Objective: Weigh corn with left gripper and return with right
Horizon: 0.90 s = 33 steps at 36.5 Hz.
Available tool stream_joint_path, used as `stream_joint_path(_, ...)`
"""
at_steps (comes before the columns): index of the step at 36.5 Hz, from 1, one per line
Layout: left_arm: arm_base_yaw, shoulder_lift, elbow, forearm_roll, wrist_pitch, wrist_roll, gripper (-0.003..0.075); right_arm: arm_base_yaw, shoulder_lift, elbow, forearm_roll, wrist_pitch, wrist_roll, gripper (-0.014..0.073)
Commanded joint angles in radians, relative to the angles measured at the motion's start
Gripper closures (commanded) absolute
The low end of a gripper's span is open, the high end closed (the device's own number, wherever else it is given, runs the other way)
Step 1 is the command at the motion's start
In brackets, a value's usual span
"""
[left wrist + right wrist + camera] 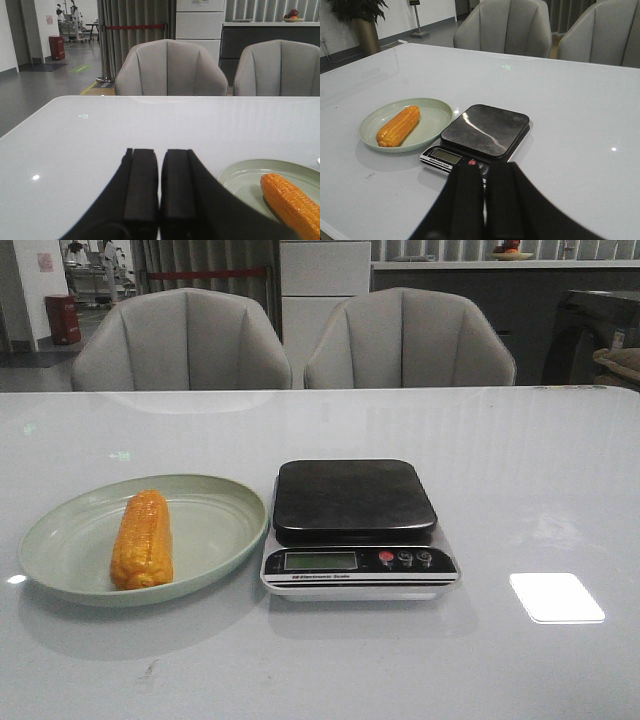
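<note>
Here, the corn point(142, 540) is seen lying on the pale green plate point(215, 525) just beside the scale point(355, 525) on the worktop point(520, 490). Both the left gripper point(159, 192) and right gripper point(485, 200) are clenched, empty.

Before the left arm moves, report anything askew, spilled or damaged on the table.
Nothing stands out. The corn lies whole on the plate, the scale sits flat beside it with an empty platform, and no spill shows on the table.
</note>
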Motion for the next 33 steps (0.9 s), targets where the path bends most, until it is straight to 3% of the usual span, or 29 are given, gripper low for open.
stream_joint_path(1,0.003,-0.019,0.03,-0.008,-0.085,-0.008,0.0606,-0.005,0.011,-0.026,-0.009,-0.084,-0.009,0.041)
stream_joint_path(20,0.003,-0.019,0.03,-0.008,-0.085,-0.008,0.0606,-0.03,0.011,-0.006,-0.011,-0.088,-0.009,0.041)
stream_joint_path(25,0.003,-0.019,0.03,-0.008,-0.085,-0.008,0.0606,-0.148,0.011,0.033,-0.011,-0.133,-0.009,0.041)
stream_joint_path(33,0.003,-0.019,0.03,-0.008,-0.085,-0.008,0.0606,-0.387,0.009,0.124,-0.011,-0.323,-0.009,0.041)
